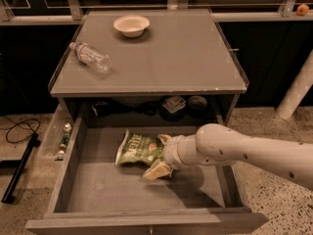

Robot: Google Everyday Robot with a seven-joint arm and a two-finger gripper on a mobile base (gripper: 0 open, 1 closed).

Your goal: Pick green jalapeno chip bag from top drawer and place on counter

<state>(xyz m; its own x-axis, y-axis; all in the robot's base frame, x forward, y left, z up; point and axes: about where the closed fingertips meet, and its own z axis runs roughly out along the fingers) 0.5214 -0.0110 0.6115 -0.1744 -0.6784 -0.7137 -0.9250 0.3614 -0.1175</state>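
The green jalapeno chip bag lies flat on the bottom of the open top drawer, towards the back middle. My gripper is down inside the drawer at the bag's right end. Its pale fingers are spread, one in front of the bag's end and one behind it, so the end sits between them. The gripper is open. The white arm reaches in from the right. The counter is above the drawer, with a chipped pale front edge.
A clear plastic bottle lies on the counter's left side. A pale bowl stands at its back. Dark objects sit on the shelf under the counter. A white post stands to the right, and a cable lies on the floor to the left.
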